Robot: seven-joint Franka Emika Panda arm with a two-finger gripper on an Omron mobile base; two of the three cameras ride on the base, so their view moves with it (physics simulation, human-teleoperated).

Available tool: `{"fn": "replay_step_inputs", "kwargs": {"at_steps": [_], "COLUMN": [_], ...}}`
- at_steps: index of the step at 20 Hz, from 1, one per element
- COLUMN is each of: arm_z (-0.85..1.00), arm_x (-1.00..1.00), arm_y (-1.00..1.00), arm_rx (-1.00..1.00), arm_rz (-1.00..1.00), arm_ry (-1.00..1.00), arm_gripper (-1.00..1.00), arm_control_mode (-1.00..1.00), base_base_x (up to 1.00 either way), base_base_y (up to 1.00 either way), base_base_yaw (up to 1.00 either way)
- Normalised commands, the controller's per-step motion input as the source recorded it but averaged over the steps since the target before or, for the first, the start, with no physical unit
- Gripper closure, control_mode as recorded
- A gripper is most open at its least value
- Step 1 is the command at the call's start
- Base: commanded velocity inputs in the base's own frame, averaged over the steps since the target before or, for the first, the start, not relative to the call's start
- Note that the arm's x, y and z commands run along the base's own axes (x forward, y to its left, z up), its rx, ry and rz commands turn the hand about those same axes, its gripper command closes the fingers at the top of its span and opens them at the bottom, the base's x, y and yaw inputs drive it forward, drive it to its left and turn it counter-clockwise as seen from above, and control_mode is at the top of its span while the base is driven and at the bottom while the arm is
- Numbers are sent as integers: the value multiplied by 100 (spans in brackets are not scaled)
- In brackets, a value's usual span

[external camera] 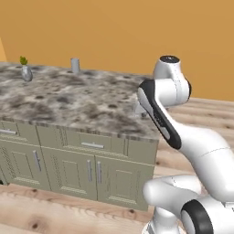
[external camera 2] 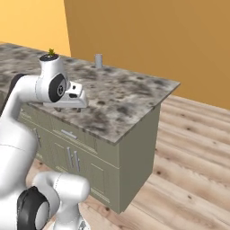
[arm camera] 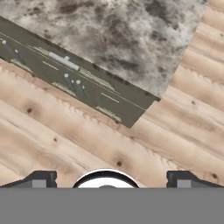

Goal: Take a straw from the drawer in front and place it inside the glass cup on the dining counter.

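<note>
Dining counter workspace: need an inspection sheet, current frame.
Surface: dining counter, speckled stone slab on grey-green cabinets.
Job's things: glass cup upright near the far edge; drawer shut, bar handle facing out; straw nothing seen.
Clutter: small vase with a green sprig, left of the cup and apart from it.
Gripper: gripper open, holding nothing, looking down at the floor beside the counter; fingers wide apart.
Cables: nothing seen.
Surroundings: wooden plank floor, orange wall.
</note>
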Motion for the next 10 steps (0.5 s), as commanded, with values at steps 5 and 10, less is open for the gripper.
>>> {"fn": "replay_step_inputs", "kwargs": {"at_steps": [5, 10], "arm_z": [-14, -37], "arm_x": [-12, -17], "arm_y": [100, 99], "arm_rx": [-16, -24], "arm_rz": [4, 1], "arm_ry": [0, -5], "arm_gripper": [-100, -100], "arm_control_mode": [-100, -100], "base_base_x": [0, 0], "base_base_y": [0, 0], "base_base_yaw": [0, 0]}}
